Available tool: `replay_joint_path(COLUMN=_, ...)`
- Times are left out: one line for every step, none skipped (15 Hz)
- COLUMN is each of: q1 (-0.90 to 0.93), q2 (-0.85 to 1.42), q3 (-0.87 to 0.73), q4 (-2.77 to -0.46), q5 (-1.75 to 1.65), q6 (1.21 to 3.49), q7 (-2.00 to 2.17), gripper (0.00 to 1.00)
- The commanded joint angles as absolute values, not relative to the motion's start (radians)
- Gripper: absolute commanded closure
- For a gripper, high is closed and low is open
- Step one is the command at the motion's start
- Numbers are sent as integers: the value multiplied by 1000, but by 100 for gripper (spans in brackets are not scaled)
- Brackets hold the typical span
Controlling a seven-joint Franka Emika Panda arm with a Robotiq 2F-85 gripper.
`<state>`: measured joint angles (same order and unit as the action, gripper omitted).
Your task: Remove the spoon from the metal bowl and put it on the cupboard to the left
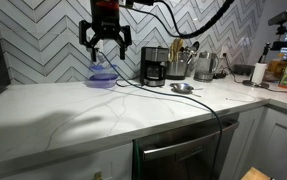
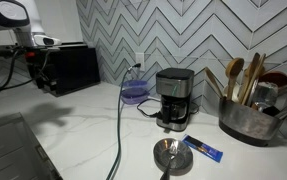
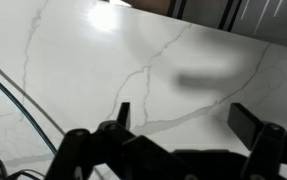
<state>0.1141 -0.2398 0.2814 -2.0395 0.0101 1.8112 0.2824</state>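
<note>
The metal bowl [image 1: 181,88] sits on the marble top in front of the black coffee maker; it also shows in an exterior view [image 2: 169,152]. The spoon [image 2: 166,170] lies in it, with its slim handle sticking out over the rim. My gripper [image 1: 105,45] is open and empty. It hangs above the cupboard's white marble top [image 1: 53,115], well away from the metal bowl. In the wrist view both fingers [image 3: 183,120] are spread over bare marble [image 3: 83,60]. Neither the bowl nor the spoon shows there.
A translucent purple bowl [image 1: 103,75] and a black coffee maker [image 1: 154,65] stand by the tiled wall. A pot of upright utensils [image 2: 245,105], a blue packet [image 2: 203,150], a black appliance [image 2: 78,68] and a black cable [image 2: 120,130] are on the counter. The dishwasher front [image 1: 178,150] is below.
</note>
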Motion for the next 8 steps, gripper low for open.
replay_joint_path(q1=134, q2=-237, q3=264, q4=-2037, q5=5, q6=1809, q7=287, gripper=0)
replay_joint_path(q1=134, q2=-237, q3=264, q4=-2037, q5=5, q6=1809, q7=287, gripper=0)
replay_joint_path(q1=134, q2=-237, q3=264, q4=-2037, q5=5, q6=1809, q7=287, gripper=0)
replay_joint_path(q1=134, q2=-237, q3=264, q4=-2037, q5=5, q6=1809, q7=287, gripper=0)
replay_joint_path(q1=130, q2=-238, q3=256, q4=-2033, q5=15, q6=1804, q7=285, gripper=0)
replay_joint_path(q1=121, q2=-249, q3=245, q4=-2036, q5=6, q6=1793, q7=280, gripper=0)
replay_joint_path(q1=112, q2=-257, q3=235, q4=-2041, q5=-6, q6=1784, q7=285, gripper=0)
replay_joint_path(q1=102, q2=-273, q3=214, q4=-2052, q5=-9, q6=1776, q7=275, gripper=0)
